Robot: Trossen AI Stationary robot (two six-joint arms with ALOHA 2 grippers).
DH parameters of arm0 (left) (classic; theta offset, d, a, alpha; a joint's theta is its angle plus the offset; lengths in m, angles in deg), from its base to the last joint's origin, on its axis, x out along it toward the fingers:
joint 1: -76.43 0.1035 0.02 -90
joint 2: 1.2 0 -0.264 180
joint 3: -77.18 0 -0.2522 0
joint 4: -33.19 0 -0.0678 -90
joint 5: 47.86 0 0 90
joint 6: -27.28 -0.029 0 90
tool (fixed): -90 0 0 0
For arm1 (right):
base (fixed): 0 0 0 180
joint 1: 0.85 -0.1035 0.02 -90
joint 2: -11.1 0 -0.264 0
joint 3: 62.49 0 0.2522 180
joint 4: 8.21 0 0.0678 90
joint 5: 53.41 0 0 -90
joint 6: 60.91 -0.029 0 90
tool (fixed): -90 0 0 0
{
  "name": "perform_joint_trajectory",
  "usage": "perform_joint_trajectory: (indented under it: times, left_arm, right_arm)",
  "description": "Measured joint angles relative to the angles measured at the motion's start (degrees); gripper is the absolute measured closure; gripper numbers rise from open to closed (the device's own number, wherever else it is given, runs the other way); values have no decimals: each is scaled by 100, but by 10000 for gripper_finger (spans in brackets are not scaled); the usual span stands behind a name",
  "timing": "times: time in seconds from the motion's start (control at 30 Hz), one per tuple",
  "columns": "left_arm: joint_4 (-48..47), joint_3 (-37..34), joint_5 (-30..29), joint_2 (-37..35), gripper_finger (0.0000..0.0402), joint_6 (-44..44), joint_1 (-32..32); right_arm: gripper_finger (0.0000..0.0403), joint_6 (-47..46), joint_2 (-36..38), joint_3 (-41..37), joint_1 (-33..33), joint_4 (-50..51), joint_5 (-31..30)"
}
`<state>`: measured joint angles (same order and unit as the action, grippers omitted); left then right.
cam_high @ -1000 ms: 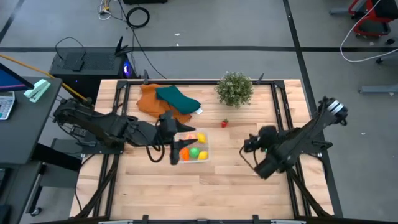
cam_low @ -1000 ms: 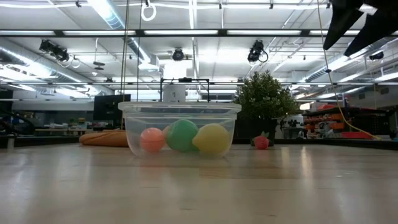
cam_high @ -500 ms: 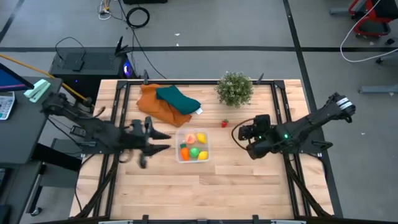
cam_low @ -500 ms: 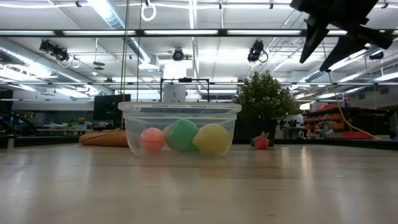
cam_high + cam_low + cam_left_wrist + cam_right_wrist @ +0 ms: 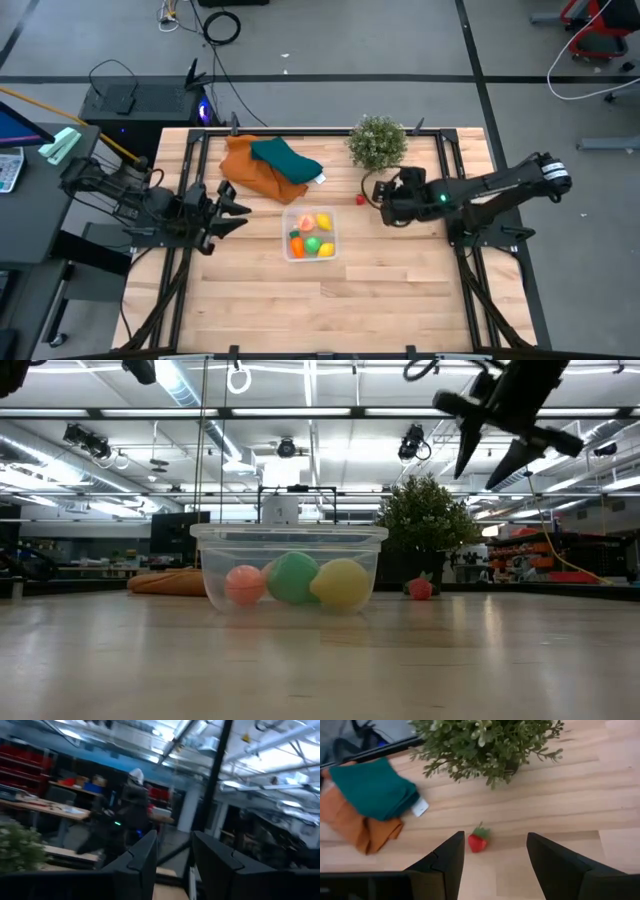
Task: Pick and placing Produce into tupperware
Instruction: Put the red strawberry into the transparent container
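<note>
Strawberry is the last piece of produce out: it lies loose on the wood, centre of the high frame, just right of and above the tupperware, below the potted plant. Right gripper sits just right of it, above the surface, jaws apart and empty; in the wrist view the berry lies ahead, nearer one finger than centred between them.

Tub holds five pieces by the overhead: peach, yellow, orange, green; a fifth, yellow, at the lower right corner. Low view only resolves three.

Left gripper is at left of the frame, off the tub, carrying nothing; fingers partly apart in its wrist view.

Risks:
- berry off-centre, so a finger could land on it or knock it away on descent
- small rounded toy, may squirt out on closing
- plant close behind, foliage could snag the wrist

Count: one tub, one loose strawberry, one plant, two cloths (orange, teal).
</note>
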<state>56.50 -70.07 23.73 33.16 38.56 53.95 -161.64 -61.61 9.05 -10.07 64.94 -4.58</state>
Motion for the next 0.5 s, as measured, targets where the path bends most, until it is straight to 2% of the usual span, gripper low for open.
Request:
perform_joint_trajectory:
  times: [0.27, 0.5]
  left_arm:
    - [-96, -5, 56, 7, 268, -424, 81]
    - [-95, -5, 34, 8, 268, -300, 194]
  right_arm:
    - [222, 842, -310, 0, 929, -640, 752]
    - [222, 1577, -680, 0, 1173, -1326, 1030]
